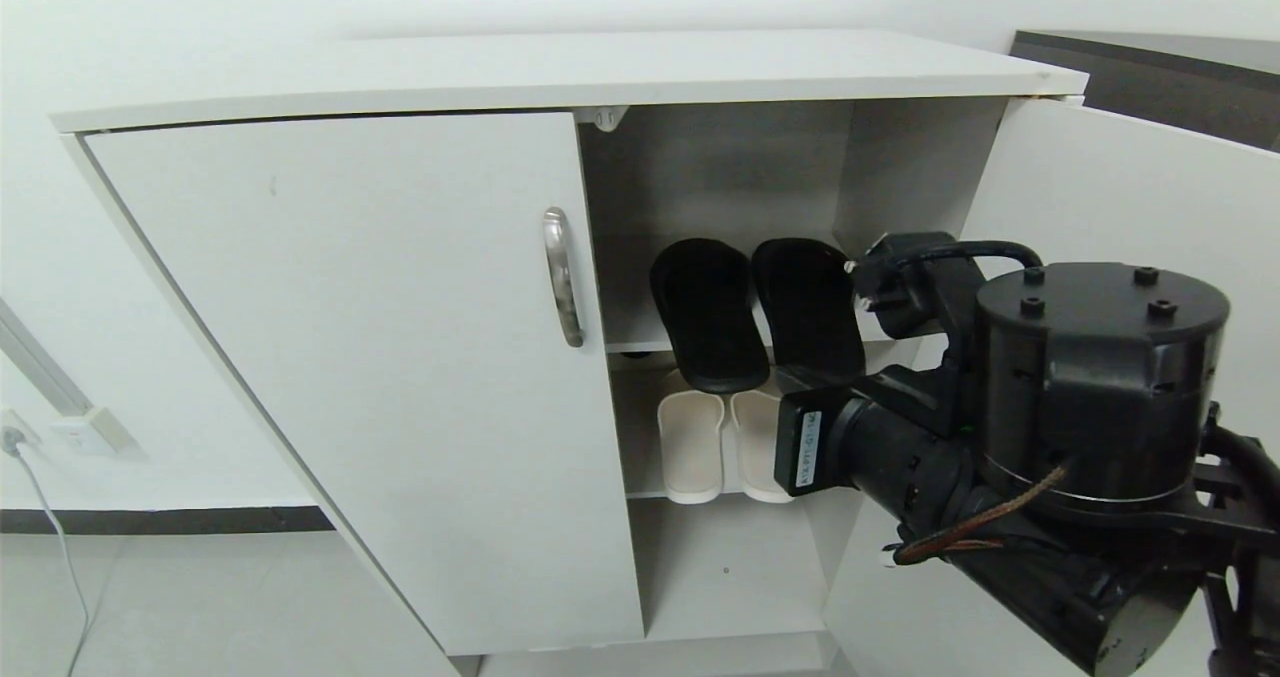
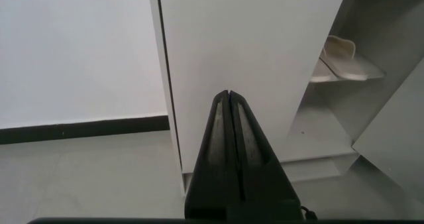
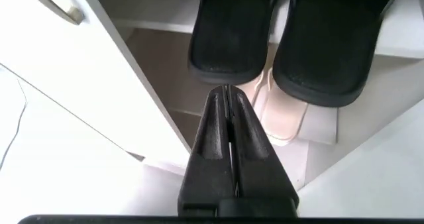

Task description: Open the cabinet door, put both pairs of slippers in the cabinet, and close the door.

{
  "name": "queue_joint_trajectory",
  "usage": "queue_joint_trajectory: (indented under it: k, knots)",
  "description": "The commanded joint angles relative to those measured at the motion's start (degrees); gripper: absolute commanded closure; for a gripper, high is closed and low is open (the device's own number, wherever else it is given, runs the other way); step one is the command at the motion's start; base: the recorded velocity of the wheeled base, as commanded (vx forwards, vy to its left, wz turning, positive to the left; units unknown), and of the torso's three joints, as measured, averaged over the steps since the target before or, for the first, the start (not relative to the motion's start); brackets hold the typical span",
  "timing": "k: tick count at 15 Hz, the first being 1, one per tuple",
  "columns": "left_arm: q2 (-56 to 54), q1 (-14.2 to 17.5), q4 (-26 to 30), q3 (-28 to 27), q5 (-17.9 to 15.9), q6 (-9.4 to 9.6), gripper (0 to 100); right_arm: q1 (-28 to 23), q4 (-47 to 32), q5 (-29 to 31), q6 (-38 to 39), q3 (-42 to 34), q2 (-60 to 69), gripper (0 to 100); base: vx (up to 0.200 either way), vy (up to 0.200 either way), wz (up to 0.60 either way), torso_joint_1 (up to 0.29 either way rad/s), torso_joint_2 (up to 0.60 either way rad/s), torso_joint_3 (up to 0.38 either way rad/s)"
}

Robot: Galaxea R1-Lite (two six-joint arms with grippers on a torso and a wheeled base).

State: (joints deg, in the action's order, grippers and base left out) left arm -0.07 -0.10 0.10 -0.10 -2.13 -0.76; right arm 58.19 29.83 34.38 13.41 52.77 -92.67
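cabinet door (image 1: 350, 357): smooth matt board | handle (image 1: 563, 277): glossy metal | black slippers (image 1: 710, 317): matt, perhaps foam

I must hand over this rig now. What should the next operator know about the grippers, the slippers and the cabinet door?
Left gripper: shut, empty, facing the closed left door.
Right gripper: shut, empty, before the open compartment.
Black slippers: on the upper shelf, toes overhanging its edge. Cream slippers: on the shelf below.
Done: right door open, both pairs inside.
Left: close the right door.
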Motion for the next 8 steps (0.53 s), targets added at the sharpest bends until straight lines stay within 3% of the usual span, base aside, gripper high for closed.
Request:
queue_joint_trajectory:
  k: [1, 5, 8]
  knots:
    - [0.07, 0.01, -0.01, 0.01, -0.06, -0.04, 100, 0.53, 0.05, -0.01, 0.04, -0.39, -0.75, 100, 0.0, 0.0, 0.0, 0.0, 0.0, 0.0]
    - [0.07, 0.01, -0.01, 0.01, -0.06, 0.05, 100, 0.7, 0.23, 0.08, 0.13, -0.74, -1.99, 100, 0.0, 0.0, 0.0, 0.0, 0.0, 0.0]
    - [0.07, 0.01, -0.01, 0.01, -0.06, 0.05, 100, 0.7, 0.23, 0.08, 0.13, -0.74, -2.34, 100, -0.2, 0.0, 0.0, 0.001, 0.0, 0.004]
